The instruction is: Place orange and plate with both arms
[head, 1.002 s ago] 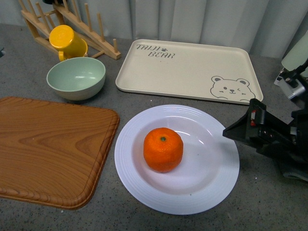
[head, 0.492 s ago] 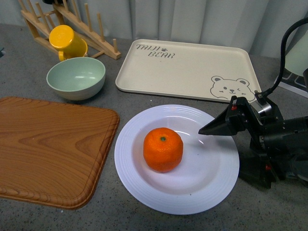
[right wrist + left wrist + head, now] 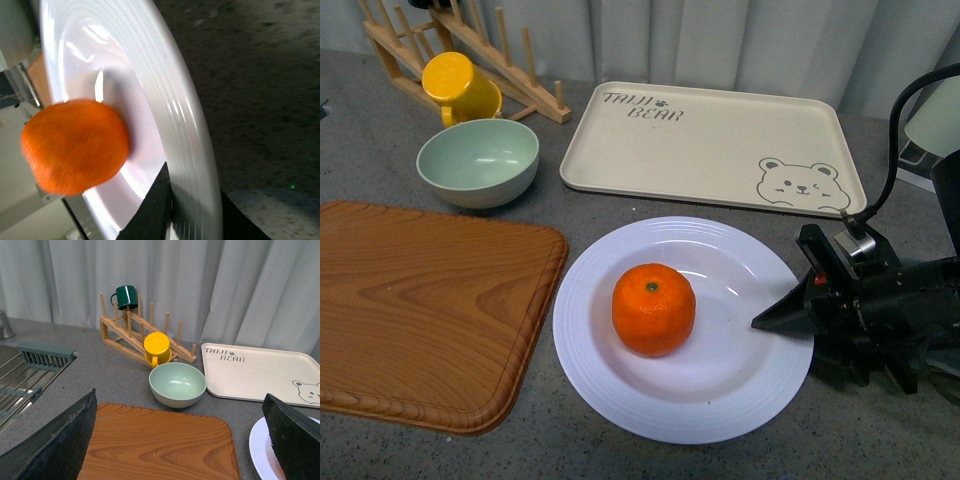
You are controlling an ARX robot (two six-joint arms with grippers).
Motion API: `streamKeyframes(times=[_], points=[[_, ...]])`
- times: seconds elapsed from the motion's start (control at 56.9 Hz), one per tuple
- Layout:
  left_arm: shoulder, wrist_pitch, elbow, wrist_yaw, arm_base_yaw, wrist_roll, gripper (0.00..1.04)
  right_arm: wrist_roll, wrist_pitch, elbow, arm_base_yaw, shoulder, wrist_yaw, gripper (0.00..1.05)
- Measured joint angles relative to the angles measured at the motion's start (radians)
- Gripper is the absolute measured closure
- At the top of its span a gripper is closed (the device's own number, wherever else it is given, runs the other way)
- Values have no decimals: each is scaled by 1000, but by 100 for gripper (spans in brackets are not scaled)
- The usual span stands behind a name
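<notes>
The orange [image 3: 654, 309] sits in the middle of the white ridged plate [image 3: 620, 390] on the grey counter. My right gripper [image 3: 782, 322] is shut on the plate's right rim, one finger over the rim. In the right wrist view the rim [image 3: 185, 120] runs between the two black fingers [image 3: 155, 210], with the orange [image 3: 75, 145] just beyond. My left gripper [image 3: 180, 450] is open and empty above the wooden board [image 3: 160, 445]; the plate's edge [image 3: 257, 445] shows beside its finger. The left arm is out of the front view.
A wooden cutting board [image 3: 420, 310] lies left of the plate. A beige bear-print tray [image 3: 710, 145] lies behind it. A pale green bowl [image 3: 478, 160], a yellow cup [image 3: 455, 82] and a wooden rack [image 3: 460, 50] stand at the back left. A sink grid [image 3: 30, 375] lies beyond the board.
My right gripper has come in from the right, dropped to the plate's right rim and shut on it. The plate and orange have shifted slightly left.
</notes>
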Motion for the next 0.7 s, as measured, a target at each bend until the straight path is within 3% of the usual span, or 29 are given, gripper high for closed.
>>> streamKeyframes(times=[0.088, 0.44, 0.703], points=[[0, 0, 0, 0, 0, 0, 7, -21, -10, 15, 0, -7, -21, 101], [0, 0, 0, 0, 0, 0, 7, -12, 52, 0, 0, -7, -37, 101], [0, 0, 0, 0, 0, 0, 7, 89, 279, -67, -8, -47, -68, 101]])
